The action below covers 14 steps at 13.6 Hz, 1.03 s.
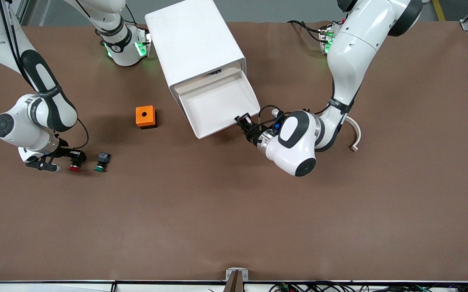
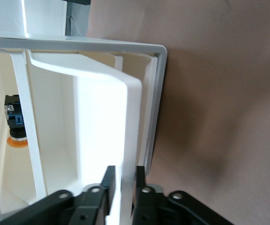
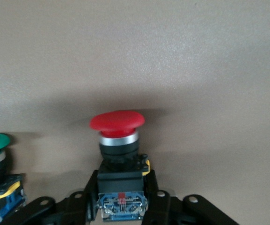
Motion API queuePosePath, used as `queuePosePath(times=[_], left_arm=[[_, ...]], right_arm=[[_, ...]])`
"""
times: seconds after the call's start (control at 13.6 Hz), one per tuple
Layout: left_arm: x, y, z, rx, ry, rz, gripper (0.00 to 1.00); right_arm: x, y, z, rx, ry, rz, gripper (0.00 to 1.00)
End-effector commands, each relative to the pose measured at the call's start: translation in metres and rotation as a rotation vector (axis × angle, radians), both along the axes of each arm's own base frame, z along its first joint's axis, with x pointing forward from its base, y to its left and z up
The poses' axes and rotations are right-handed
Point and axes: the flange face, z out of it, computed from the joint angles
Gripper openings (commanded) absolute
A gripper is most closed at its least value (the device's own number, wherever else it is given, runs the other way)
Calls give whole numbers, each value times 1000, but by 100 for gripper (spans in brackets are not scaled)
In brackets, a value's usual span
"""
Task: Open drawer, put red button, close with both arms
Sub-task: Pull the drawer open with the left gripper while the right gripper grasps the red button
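The white cabinet (image 1: 195, 44) is sitting near the table edge where the arm bases stand, roughly midway along it, with its drawer (image 1: 217, 103) pulled out toward the front camera. In the front view the drawer tray is showing only bare white floor, while the left wrist view is showing a small black and blue part with an orange base (image 2: 15, 124) deeper inside the white structure; which compartment it is lying in cannot be told. The left gripper (image 1: 244, 121) is opening its fingers (image 2: 109, 180) on the drawer's white handle (image 2: 120, 136), releasing the thin wall between them at the drawer's front corner. The red button (image 1: 74, 164) is lying on its side on the brown table (image 1: 234, 227) toward the right arm's end, its long axis running across the table, red cap pointing toward the front camera and black-blue body toward the gripper. The right gripper (image 1: 68, 156) is clamping its fingers (image 3: 90, 192) on that body, low over the tabletop. The green button (image 1: 101, 162) is lying just beside it, apart, and the orange box (image 1: 145, 117) is sitting between the buttons and the drawer.
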Motion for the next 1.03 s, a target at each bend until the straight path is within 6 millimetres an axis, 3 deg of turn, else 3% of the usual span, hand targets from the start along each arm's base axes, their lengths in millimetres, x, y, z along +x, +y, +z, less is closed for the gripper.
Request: queuePosePath(times=[0.0,0.07,0.22,0.37,0.44,0.59,0.66,0.81,0.95], left_arm=[[14,1,15,-20,-43,10,100],[21,6,22,-21,-61,20,100],[47,28,36,-5,-113,57,100],[67,58,47,61,-201,50,100],[70,63,54,40,-273,-13,100],[80,85,97,-15,-415,-96,100],[82,93,112,3,-496,-174,100],[79,106,166,41,-643,-293,100],[72,119,189,65,-695,-430,100]], right_arm=[[12,2,37,25,28,-4,0],[21,6,61,39,76,-35,0],[40,33,126,40,141,-108,0],[48,76,187,31,179,-188,0],[50,104,213,67,196,-249,0],[46,158,255,141,222,-377,0],[43,189,270,136,222,-415,0],[28,271,289,102,220,-500,0],[12,356,303,95,209,-571,0]])
